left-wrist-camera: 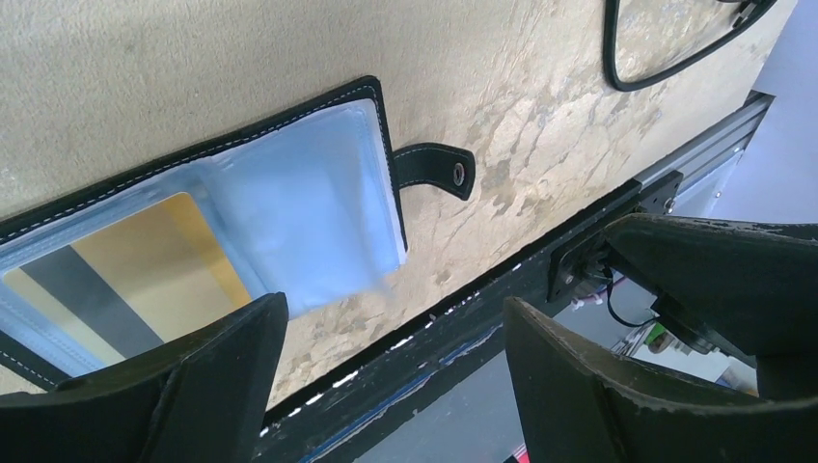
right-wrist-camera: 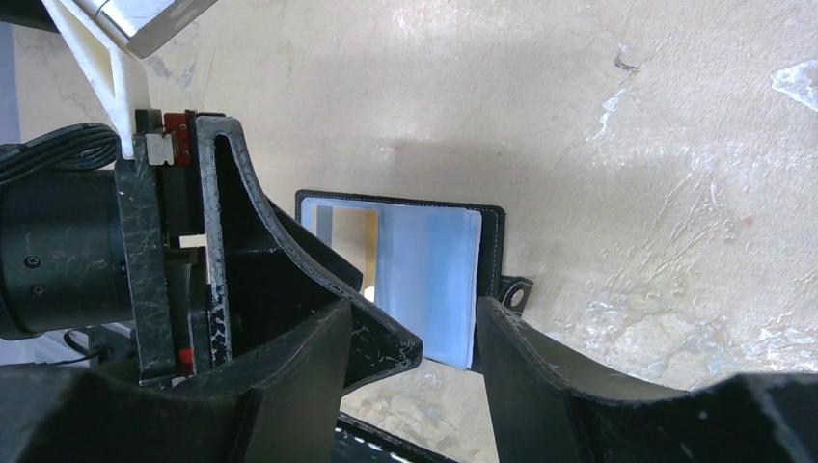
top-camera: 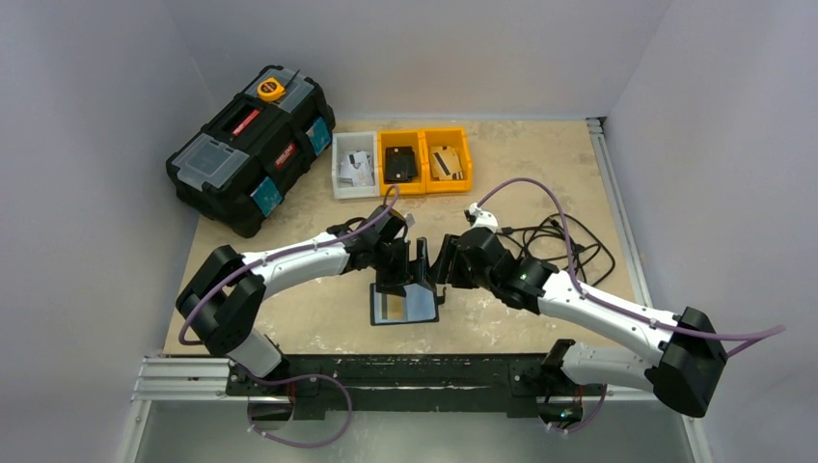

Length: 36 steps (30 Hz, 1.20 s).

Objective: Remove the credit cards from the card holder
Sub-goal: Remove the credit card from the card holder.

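Note:
The black card holder [top-camera: 378, 318] lies open and flat on the table between the two arms. In the left wrist view its black stitched edge [left-wrist-camera: 289, 106] frames clear bluish pockets, the right one empty and the other holding a gold card with a dark stripe [left-wrist-camera: 125, 280]. The snap tab [left-wrist-camera: 439, 169] sticks out sideways. My left gripper [top-camera: 397, 275] is open and empty, above the holder's far right corner. My right gripper [top-camera: 446, 265] is open and empty beside it, over the empty pocket [right-wrist-camera: 424, 280], with the holder's edge [right-wrist-camera: 494, 246] behind the fingers [right-wrist-camera: 415, 376].
A large black toolbox [top-camera: 251, 145] stands at the back left. A white bin [top-camera: 355, 166] and two orange bins [top-camera: 401, 162] with cards and a wallet sit at the back. Black cables [top-camera: 559, 241] lie at the right. A metal rail [top-camera: 386, 371] runs along the front edge.

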Available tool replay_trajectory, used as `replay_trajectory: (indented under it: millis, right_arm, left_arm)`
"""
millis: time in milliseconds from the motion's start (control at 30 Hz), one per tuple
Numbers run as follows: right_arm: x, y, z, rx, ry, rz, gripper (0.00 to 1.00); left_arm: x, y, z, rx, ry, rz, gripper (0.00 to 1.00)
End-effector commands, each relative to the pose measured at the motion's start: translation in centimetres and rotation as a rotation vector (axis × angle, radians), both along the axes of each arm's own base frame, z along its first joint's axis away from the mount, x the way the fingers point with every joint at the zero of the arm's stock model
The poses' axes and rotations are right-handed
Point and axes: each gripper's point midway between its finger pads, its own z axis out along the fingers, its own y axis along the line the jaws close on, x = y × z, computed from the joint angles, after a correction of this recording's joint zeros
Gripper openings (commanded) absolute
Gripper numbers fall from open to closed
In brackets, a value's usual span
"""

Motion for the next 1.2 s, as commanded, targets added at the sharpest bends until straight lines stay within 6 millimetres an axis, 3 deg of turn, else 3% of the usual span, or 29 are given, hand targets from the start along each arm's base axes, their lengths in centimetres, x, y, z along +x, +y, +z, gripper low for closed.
replay_trajectory:
  millis: [0, 133, 233, 333, 533, 667, 700, 867, 1167]
  right_arm:
    - [0.0, 0.6, 1.3, 0.034, -0.004, 0.000, 0.51]
    - [-0.1, 0.5, 1.9, 0.043, -0.012, 0.003, 0.51]
    - [-0.1, 0.3, 2.3, 0.048, -0.024, 0.003, 0.51]
    - [0.1, 0.3, 2.3, 0.027, -0.032, 0.007, 0.52]
    - [-0.6, 3.2, 1.4, 0.107, 0.007, 0.079, 0.50]
    - [-1.0, 5.6, 0.7, 0.141, 0.034, 0.132, 0.49]
    - [-1.1, 6.2, 0.5, 0.152, 0.042, 0.146, 0.48]
    - [-1.4, 8.9, -1.4, 0.160, 0.092, 0.199, 0.45]
    - [-1.2, 10.8, -4.2, 0.160, 0.145, 0.225, 0.42]
  left_arm:
    - [1.1, -3.3, 6.3, -0.201, -0.107, -0.073, 0.83]
    - [0.9, -4.6, 6.9, -0.274, -0.074, -0.099, 0.83]
    - [1.2, -4.3, 7.0, -0.250, -0.079, -0.080, 0.82]
    - [2.3, -1.5, 5.9, -0.119, -0.100, 0.016, 0.81]
    - [3.6, 5.5, 3.2, 0.025, -0.084, 0.175, 0.69]
    - [3.0, 8.5, 1.7, 0.100, -0.077, 0.202, 0.49]
    - [2.8, 8.9, 1.4, 0.112, -0.077, 0.205, 0.41]
    - [2.0, 9.2, 0.0, 0.120, -0.052, 0.201, 0.20]
    - [1.6, 9.2, -2.9, 0.144, -0.002, 0.187, 0.03]
